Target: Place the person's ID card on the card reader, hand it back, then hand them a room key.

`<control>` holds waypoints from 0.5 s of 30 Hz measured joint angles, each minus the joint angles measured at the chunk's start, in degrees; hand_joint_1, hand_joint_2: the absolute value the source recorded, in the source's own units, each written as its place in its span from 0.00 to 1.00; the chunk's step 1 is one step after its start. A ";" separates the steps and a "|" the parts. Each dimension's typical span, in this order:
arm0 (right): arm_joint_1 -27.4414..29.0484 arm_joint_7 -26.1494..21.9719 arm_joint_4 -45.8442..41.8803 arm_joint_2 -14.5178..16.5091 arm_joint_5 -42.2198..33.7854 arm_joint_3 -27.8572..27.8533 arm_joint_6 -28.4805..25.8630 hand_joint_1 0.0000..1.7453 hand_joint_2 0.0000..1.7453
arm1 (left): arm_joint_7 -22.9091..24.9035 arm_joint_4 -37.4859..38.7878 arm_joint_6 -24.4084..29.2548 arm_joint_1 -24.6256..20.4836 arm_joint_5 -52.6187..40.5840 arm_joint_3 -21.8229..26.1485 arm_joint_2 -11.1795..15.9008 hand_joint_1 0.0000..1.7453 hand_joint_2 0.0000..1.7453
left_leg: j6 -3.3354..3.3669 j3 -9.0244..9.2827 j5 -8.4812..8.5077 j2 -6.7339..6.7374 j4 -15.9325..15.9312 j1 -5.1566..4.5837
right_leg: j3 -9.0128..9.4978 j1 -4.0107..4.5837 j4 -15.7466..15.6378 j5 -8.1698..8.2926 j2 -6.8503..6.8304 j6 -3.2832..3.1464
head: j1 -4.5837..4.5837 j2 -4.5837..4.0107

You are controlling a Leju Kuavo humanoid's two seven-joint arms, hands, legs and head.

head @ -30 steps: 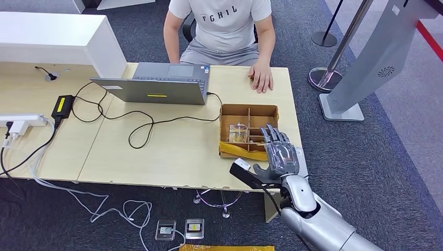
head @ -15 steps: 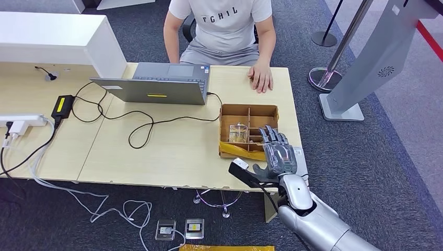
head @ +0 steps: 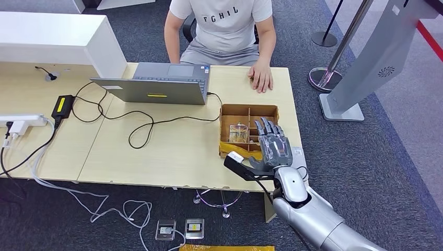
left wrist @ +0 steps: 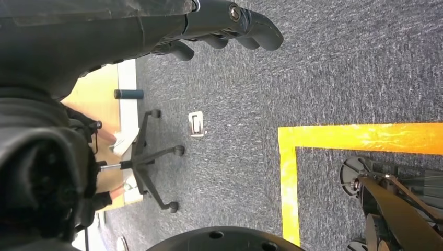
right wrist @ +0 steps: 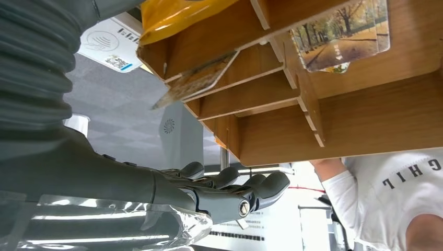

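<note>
My right hand [head: 271,147] hovers with its fingers spread over the near right corner of a wooden divider box [head: 233,111], holding nothing. In the right wrist view the box [right wrist: 334,120] holds a card printed with autumn trees [right wrist: 339,39] and a second card [right wrist: 198,83] leaning in a neighbouring compartment. That printed card [head: 239,133] stands in the box's left half. A white card reader [head: 299,155] lies by the table's right edge, partly under my hand. My left hand [left wrist: 230,23] hangs over the carpet with nothing in it. The person [head: 224,26] sits opposite, one hand [head: 260,78] flat on the table.
A grey laptop [head: 156,84] stands at the far middle of the table, with black cables, a power adapter [head: 62,106] and a power strip [head: 21,121] to the left. A stanchion base [head: 326,78] and a grey kiosk [head: 365,68] stand right of the table.
My right hand has moved only slightly forward and left, staying over the box's near right corner. The person has not moved.
</note>
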 joint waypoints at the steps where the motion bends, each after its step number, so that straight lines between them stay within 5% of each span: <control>1: -0.14 -0.05 0.26 0.23 0.03 -0.08 0.01 0.00 1.00 | 0.11 0.00 0.01 0.00 0.02 0.00 -0.03 0.00 0.00 | 0.00 0.00 0.00 0.00 0.00 0.00 | 0.00 0.00 0.00 0.00 0.00 0.00 | 0.00 0.00; 15: -0.71 0.38 3.38 1.67 -0.02 -0.79 -0.03 0.00 1.00 | 0.50 0.00 0.20 0.00 0.09 0.00 -0.02 0.00 0.00 | 0.00 0.00 0.00 0.00 0.00 0.00 | 0.00 0.00 0.00 0.00 0.00 0.00 | 0.00 0.00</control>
